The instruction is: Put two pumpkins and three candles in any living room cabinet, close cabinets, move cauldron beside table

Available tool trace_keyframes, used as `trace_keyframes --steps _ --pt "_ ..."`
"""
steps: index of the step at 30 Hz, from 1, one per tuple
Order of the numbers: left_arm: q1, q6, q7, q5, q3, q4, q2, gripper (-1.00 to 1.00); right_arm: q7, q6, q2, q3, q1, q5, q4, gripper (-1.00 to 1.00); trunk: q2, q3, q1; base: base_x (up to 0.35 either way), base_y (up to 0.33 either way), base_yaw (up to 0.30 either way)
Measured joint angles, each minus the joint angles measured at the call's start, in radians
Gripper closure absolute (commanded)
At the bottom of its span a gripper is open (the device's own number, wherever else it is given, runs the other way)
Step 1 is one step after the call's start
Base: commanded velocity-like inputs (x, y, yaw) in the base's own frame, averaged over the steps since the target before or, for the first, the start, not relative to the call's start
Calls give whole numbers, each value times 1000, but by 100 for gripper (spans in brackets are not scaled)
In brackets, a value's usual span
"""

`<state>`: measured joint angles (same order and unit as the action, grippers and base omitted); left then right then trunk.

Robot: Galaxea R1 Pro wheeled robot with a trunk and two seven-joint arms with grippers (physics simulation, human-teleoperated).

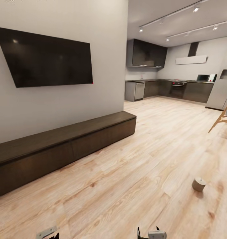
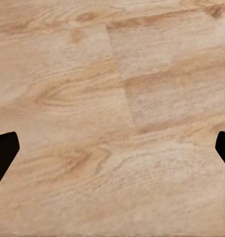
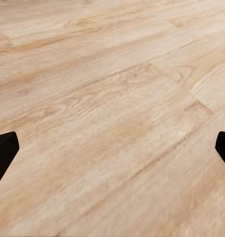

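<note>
- Head view: the long, low dark brown cabinet runs along the white wall under the black television, its long axis slanting away from the near left toward the kitchen at the back. All of its flat fronts sit flush and shut, so nothing of its inside shows.
- Head view: one beige candle stands on the wooden floor, ahead of the right pincer and off to its right, well apart from it and far from the cabinet. It is a stubby cylinder, seemingly tilted a little, with its top face and small dark wick turned upward.
- Head view: the left pincer and the right one barely rise above the lower edge; pale wooden chair legs stand at the far right.
- Left wrist view: two dark fingertips sit at opposite edges, spread wide with nothing between them but bare floor planks below.
- Right wrist view: its fingertips are likewise spread wide and empty, over slanting floorboards.
</note>
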<state>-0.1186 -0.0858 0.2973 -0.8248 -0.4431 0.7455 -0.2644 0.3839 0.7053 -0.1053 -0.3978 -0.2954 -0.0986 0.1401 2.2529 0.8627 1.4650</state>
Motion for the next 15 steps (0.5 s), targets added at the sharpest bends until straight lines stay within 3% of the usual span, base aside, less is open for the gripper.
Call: trace_keyframes --steps 1,15 --pt "0 -10 1 0 -1 -10 29 -100 0 0 0 2 0 -6 0 -100 0 0 0 110 -322 267" --pt "0 -16 4 1 -4 -38 37 -100 0 -4 1 6 0 -7 -1 -100 0 5 0 113 -324 255"
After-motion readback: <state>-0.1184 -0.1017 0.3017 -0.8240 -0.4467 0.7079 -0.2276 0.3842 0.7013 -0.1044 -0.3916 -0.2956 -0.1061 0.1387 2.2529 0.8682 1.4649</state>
